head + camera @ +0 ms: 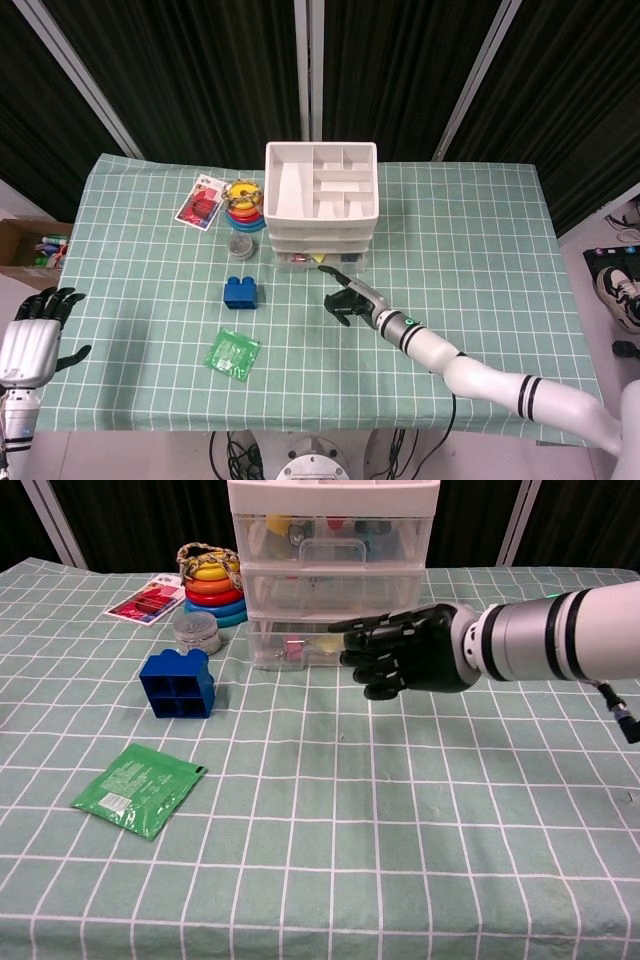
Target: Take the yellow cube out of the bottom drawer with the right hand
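Loosely curled and slightly apart, the fingers (385, 640) of the right hand (410, 652) held nothing, hovering just before the pulled-out bottom drawer (300, 648) of the white drawer unit (333, 565). Inside that drawer lay a yellowish piece, seemingly the yellow cube (330, 641), beside the fingertips. Far off at the table's left edge, the left hand (28, 335) hung with fingers spread.

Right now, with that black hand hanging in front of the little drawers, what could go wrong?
The bottom drawer is pulled out only a little, so the right hand may not fit in to reach the yellow cube.

Pink and other small items lie beside the cube, so the fingers could catch the wrong piece.

The drawer unit looks light; a push or pull might slide it across the tablecloth.
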Robot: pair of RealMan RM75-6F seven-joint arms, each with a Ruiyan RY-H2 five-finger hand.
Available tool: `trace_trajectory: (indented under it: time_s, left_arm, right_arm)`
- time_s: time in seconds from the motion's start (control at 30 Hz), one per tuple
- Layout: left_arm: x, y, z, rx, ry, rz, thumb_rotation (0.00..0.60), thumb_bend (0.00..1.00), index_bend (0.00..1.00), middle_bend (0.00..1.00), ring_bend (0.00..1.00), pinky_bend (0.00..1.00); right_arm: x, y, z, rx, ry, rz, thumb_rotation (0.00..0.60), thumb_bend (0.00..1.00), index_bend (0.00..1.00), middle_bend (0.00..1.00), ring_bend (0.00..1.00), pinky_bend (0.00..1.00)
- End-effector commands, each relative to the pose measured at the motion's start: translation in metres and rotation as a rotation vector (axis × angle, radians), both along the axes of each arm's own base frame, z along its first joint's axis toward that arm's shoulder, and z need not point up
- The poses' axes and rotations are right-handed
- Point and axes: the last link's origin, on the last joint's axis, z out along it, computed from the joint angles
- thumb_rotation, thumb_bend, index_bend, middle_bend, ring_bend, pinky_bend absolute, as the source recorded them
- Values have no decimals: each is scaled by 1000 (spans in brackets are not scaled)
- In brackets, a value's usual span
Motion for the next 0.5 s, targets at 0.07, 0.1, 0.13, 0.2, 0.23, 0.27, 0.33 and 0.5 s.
trace_trajectory:
  time_s: [0.07,0.1,0.13,0.2,0.23,0.27,0.33,0.5]
  left_arm:
    - [2,1,0,1,-1,-7,600,60,243,188,139,201]
    - [3,1,-1,0,-1,-9,600,60,243,188,139,201]
    - [3,1,-1,0,0,-10,600,60,243,188,139,201]
    - [4,1,-1,-1,1,-10,600,60,243,188,139,201]
    - [4,1,-1,-1,1,-9,600,60,243,188,139,201]
    - [4,1,-1,0,1,-8,600,60,243,188,139,201]
    - [4,0,-1,3,1,-6,600,60,243,188,139,201]
    - [3,-3,1,5,3,4,600,60,243,188,139,201]
  right_arm:
    - [-12,-6,22,-139,210,159,600,618,0,792,794,830]
    - [-13,-7,22,-142,234,170,600,617,0,791,795,830]
    - [-13,-9,22,-144,259,179,600,617,0,791,795,830]
    - [-13,-11,19,-140,287,183,600,616,0,790,796,831]
    - [-12,-12,16,-133,295,178,600,616,0,790,796,831]
    - [-12,-12,14,-129,301,173,600,616,0,790,797,831]
    - [-12,-15,10,-124,311,168,600,616,0,790,797,831]
    - [-11,-21,1,-125,342,159,600,616,1,790,797,831]
